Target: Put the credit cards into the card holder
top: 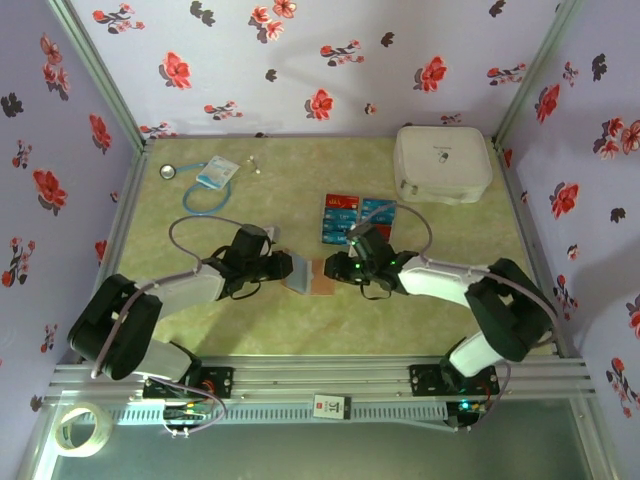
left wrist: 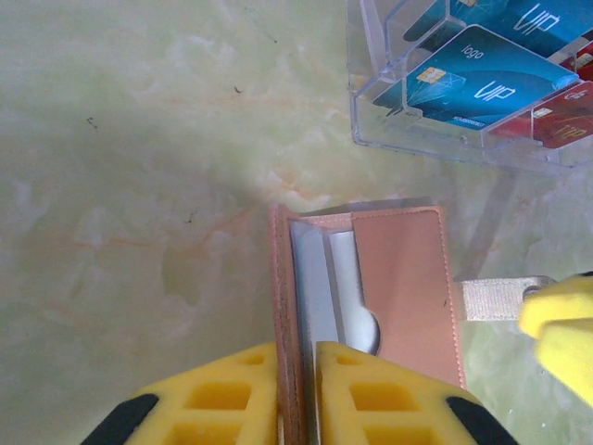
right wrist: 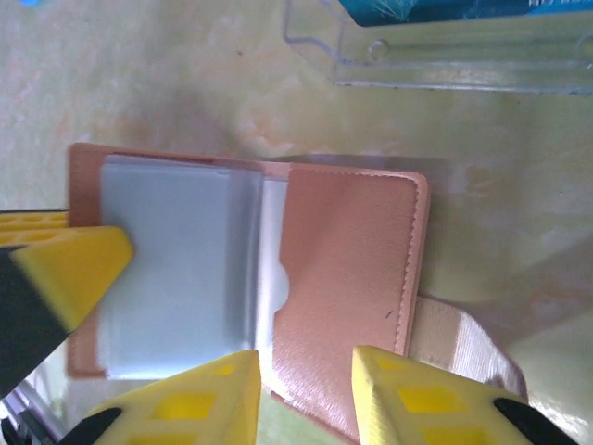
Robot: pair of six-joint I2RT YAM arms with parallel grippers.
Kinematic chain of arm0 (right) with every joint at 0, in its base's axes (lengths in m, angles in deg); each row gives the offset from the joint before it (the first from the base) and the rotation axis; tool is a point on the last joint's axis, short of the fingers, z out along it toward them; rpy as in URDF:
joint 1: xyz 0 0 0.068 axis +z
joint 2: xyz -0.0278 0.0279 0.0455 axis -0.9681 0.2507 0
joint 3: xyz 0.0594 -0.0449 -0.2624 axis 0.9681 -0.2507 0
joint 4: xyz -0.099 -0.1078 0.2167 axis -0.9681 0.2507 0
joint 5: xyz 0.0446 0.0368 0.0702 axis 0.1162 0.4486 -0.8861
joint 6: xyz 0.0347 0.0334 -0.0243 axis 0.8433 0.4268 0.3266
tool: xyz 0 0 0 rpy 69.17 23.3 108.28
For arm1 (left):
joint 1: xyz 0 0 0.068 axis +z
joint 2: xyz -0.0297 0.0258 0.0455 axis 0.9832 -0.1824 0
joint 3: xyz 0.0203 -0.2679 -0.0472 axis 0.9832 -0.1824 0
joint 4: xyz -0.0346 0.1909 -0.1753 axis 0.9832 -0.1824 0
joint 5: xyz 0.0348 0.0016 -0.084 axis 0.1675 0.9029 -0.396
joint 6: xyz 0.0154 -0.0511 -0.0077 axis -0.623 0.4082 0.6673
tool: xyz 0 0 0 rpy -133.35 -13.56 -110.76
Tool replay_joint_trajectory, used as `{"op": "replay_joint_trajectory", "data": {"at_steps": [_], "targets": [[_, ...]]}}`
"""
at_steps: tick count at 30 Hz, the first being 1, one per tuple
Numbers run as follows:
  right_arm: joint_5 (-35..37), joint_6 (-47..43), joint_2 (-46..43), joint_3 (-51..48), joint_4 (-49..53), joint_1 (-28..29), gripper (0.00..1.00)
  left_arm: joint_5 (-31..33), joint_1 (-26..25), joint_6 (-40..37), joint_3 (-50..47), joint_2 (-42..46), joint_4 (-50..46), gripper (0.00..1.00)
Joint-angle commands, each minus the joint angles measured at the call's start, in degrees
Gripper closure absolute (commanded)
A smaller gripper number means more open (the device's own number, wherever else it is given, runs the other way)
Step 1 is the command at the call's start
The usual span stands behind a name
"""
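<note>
Pinching the left cover of the card holder [left wrist: 403,278] with the left end effector [left wrist: 296,357], squeezing down narrow on that tan-pink edge. Holding the holder spread open, left cover tilted up off the bench [top: 290,330], about midway between left and right and just on the near side of a clear tray [left wrist: 445,148]. Showing off the clear plastic sleeves [right wrist: 167,269] inside, lying over the left half.

Coming in from the right with the right end effector [right wrist: 306,371], standing only a little apart, straddling the near edge of the right cover. Cannot tell whether actually gripping there or merely touching. Trailing a woven strap [right wrist: 463,348] out from the holder's right side.

Seeing the credit cards [left wrist: 477,79] just beyond, teal and red, standing in the tray's slots, apart from the holder. Spotting a white rounded case [top: 443,163] well off at the far right, and a blue-white packet [top: 215,173] with a cord at the far left.
</note>
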State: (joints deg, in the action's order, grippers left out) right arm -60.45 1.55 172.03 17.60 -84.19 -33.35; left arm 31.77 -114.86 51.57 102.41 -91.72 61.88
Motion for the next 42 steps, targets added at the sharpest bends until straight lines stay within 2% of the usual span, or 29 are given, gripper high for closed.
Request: {"op": "replay_joint_trajectory", "data": {"at_steps": [1,4,10,12,18,28,42], "targets": [[-0.3,1.1,3.2,1.1,-4.6,0.2,0.73,1.1,-0.3,0.5,-0.7,1.9,-0.9,0.82],[0.1,1.6,4.8,-0.1,-6.0,0.2,0.77,1.4,-0.2,0.1,-0.5,2.5,-1.6,0.78],[0.5,2.0,6.5,-2.4,-8.0,0.1,0.8,1.0,1.8,0.1,-0.5,4.6,-1.9,0.55],[0.7,2.1,6.8,-3.1,-8.3,0.0,0.8,-0.1,3.3,0.5,-0.8,5.5,-1.2,0.54],[0.8,2.4,7.5,-3.7,-9.1,-0.2,0.81,-4.7,6.9,3.1,-3.0,6.0,3.2,0.58],[0.6,2.3,8.0,-3.9,-9.4,-0.5,0.81,-5.9,7.1,4.5,-4.9,3.8,6.4,0.6],[0.6,2.4,8.4,-4.1,-9.6,-0.8,0.82,-6.7,7.1,5.1,-5.5,2.7,9.0,0.78]]}}
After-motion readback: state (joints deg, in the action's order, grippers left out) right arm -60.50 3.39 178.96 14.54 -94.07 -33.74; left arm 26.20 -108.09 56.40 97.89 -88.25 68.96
